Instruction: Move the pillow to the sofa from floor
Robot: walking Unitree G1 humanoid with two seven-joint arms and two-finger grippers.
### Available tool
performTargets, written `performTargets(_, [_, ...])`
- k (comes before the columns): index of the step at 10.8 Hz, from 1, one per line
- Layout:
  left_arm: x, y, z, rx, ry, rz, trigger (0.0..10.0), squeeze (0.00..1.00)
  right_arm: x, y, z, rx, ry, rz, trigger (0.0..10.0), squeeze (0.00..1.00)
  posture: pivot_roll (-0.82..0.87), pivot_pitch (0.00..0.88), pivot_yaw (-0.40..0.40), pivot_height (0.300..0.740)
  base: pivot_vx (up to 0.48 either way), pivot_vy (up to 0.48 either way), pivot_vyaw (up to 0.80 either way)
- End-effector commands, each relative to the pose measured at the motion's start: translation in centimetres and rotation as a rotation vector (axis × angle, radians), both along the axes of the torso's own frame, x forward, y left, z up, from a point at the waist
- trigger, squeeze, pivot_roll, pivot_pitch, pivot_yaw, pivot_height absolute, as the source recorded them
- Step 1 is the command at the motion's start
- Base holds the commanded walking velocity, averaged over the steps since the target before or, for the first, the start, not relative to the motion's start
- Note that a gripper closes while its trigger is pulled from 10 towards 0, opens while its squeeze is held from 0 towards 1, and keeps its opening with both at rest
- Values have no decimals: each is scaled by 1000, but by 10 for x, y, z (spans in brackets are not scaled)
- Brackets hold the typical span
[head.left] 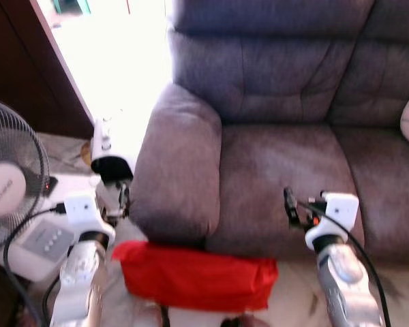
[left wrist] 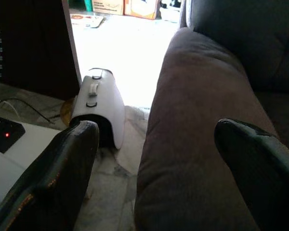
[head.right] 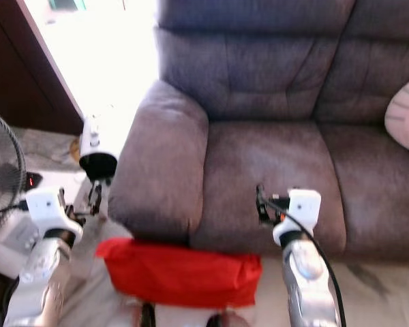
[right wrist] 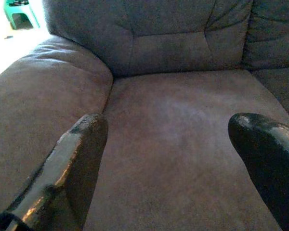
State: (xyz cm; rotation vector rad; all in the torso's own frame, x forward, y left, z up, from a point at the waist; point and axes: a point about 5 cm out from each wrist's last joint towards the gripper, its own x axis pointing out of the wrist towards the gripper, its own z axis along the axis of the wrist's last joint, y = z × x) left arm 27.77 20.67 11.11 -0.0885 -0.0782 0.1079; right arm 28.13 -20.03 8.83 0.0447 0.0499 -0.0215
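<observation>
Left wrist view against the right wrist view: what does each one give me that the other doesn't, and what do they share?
Left wrist view alone: the white appliance lying on the floor beside the sofa's armrest, a dark cabinet side, and boxes across the bright floor.

Right wrist view alone: a clear view of the sofa's seat cushion and backrest, plus a green stool in the far corner.

Shared: the grey armrest, and each gripper's own two black fingers spread wide with nothing between them, left gripper, right gripper. Neither frames the red pillow, which lies on the floor at the sofa's foot.
</observation>
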Motion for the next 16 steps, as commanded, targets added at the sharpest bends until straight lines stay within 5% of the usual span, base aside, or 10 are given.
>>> performTargets(1, [-3, 6, -5, 3, 23, 24, 10000, 0, -3, 0, -6, 2, 29, 3, 10000, 0, 91, 218, -25, 616, 0, 0, 0])
performTargets(16, [-1, 9, -1, 13, 20, 23, 10000, 0, -4, -1, -9, 6, 14, 9, 10000, 0, 98, 202, -14, 594, 0, 0, 0])
